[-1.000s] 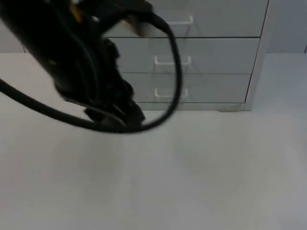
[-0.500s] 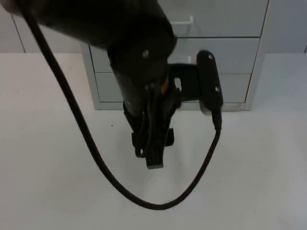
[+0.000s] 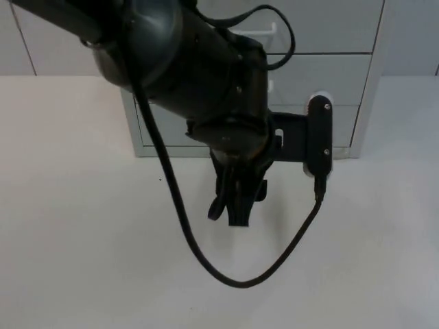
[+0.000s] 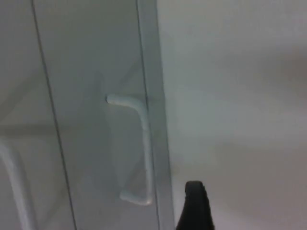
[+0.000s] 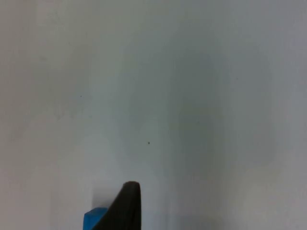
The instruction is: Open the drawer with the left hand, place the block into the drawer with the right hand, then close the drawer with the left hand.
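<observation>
The grey drawer cabinet (image 3: 329, 75) stands at the back of the white table with all its drawers shut and a white handle (image 3: 259, 31) on each. My left arm reaches across its front. The left gripper (image 3: 235, 205) hangs over the table just in front of the cabinet's base, pointing down. In the left wrist view the lowest drawer's handle (image 4: 142, 148) is close to the left gripper (image 4: 194, 208), and a second handle (image 4: 14, 187) lies further off. In the right wrist view a corner of the blue block (image 5: 92, 219) shows right beside my right gripper (image 5: 125, 206), above bare table.
White table (image 3: 82, 260) stretches out in front of the cabinet and to both sides. The left arm's cable hangs in a loop (image 3: 233, 281) low over the table. A grey partition wall (image 3: 411, 34) rises behind the cabinet.
The left arm has swung from the left side to the middle of the cabinet's front. Its gripper now points down and sits a little closer to the cabinet than half a second ago.
</observation>
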You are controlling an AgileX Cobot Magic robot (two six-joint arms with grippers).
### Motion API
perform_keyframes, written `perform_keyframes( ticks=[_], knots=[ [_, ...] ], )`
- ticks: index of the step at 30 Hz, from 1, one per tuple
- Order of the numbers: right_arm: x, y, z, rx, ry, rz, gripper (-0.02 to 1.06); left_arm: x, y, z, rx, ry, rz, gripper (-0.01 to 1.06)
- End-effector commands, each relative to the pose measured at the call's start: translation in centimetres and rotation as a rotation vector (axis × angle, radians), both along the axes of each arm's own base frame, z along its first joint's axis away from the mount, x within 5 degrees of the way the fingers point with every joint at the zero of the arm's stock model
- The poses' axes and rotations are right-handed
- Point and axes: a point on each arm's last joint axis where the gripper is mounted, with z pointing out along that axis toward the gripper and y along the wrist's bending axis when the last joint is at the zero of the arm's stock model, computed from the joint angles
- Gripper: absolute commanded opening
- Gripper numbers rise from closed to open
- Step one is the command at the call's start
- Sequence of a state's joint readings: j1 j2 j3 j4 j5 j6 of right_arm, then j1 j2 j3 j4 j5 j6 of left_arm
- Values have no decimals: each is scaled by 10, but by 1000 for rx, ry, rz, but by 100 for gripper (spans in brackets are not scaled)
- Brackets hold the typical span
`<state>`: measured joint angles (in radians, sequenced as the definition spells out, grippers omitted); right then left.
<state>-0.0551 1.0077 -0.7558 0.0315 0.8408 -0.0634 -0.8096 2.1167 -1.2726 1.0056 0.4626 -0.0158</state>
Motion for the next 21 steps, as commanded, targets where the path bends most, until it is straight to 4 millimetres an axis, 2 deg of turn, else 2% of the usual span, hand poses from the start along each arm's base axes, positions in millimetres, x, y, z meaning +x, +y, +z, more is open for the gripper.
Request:
perform_keyframes(
  ticks=[1,9,11,16,21],
  knots=[
    [-1,-1,3,-5,-9,-1,105,4,-7,-2,-8,-23,-36,60],
    [0,-1,3,-1,-10,-1,105,19,-13,-12,3,-64,-51,60],
    [0,-1,3,2,-10,-6,105,29,-5,-16,-22,-63,-2,60],
    [0,-1,3,5,-10,-10,105,39,5,-26,-11,-58,7,60],
    [0,-1,3,7,-12,-14,105,46,8,-27,-80,-53,25,60]
  ],
)
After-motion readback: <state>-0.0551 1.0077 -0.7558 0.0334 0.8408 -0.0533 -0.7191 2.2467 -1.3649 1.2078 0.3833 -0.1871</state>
